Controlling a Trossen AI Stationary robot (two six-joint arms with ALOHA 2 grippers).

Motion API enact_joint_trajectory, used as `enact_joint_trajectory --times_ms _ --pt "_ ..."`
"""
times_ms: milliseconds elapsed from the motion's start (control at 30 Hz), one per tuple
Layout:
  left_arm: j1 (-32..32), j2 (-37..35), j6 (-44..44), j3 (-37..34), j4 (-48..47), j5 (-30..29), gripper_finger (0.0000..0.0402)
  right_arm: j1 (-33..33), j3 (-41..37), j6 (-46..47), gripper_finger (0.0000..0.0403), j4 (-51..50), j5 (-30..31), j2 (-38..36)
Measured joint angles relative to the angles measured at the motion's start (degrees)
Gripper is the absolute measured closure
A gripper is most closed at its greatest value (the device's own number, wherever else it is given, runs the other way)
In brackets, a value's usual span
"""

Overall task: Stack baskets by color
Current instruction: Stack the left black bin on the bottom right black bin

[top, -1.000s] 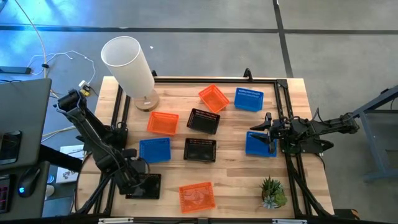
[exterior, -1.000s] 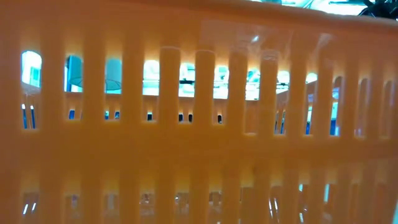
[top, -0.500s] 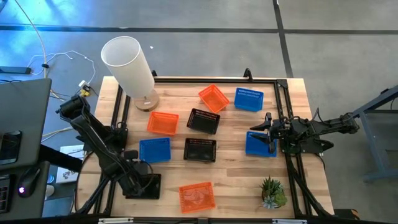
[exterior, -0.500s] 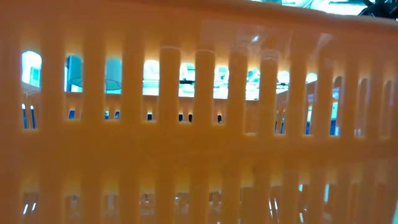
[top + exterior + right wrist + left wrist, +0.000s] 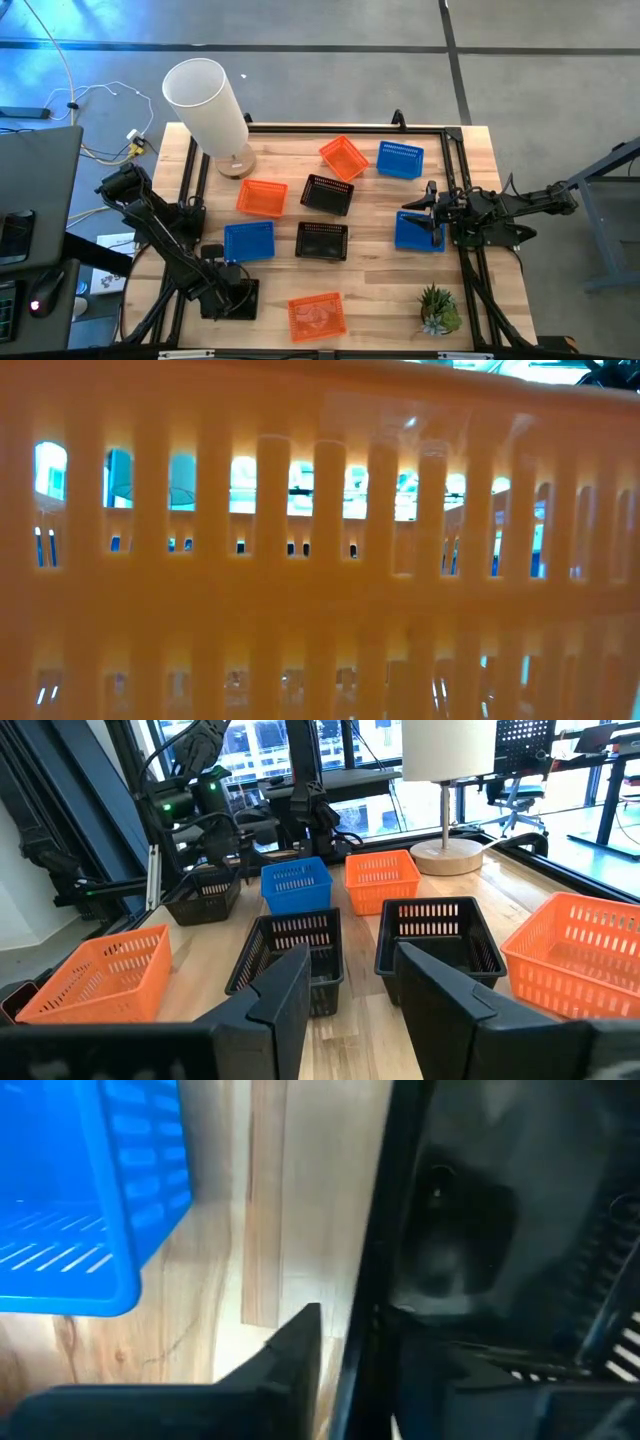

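Observation:
Several baskets lie spread on the wooden table. Orange ones sit at the far middle [image 5: 343, 157], the left middle [image 5: 262, 198] and the near edge [image 5: 317, 315]. Two black ones [image 5: 327, 194] [image 5: 322, 240] sit in the middle. Blue ones sit at the far right [image 5: 400, 159], the left [image 5: 249, 241] and the right [image 5: 418, 232]. My left gripper [image 5: 222, 292] points down at the far wall of a third black basket [image 5: 240, 298] near the table's left corner. My right gripper [image 5: 350, 990] waits open and level above the right blue basket.
A tall white cylinder [image 5: 205, 95] on a round base stands at the far left corner. A small green plant [image 5: 438, 310] stands at the near right. The near orange basket's wall [image 5: 320, 590] fills the low view. Black frame rails [image 5: 455, 170] border the table.
My left gripper has come down onto the black basket at the near left corner, the arm folding lower over the table's left edge. The baskets have kept their places.

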Motion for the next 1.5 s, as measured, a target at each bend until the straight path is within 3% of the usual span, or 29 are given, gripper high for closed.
enact_joint_trajectory --times_ms 167,767,1167,1500 --pt "0.0 0.0 0.0 0.1 2.7 0.1 0.0393 0.0 0.0 0.0 0.0268 0.0 0.0 0.0" --pt "2.2 -4.9 2.2 0.0 6.9 -8.7 0.0401 0.0 0.0 0.0 0.0268 0.0 0.0 0.0" --pt "10.2 -14.0 9.8 0.0 7.4 -12.4 0.0401 0.0 0.0 0.0 0.0268 0.0 0.0 0.0" --pt "22.0 -18.8 25.8 0.0 14.2 -14.4 0.0401 0.0 0.0 0.0 0.0268 0.0 0.0 0.0"
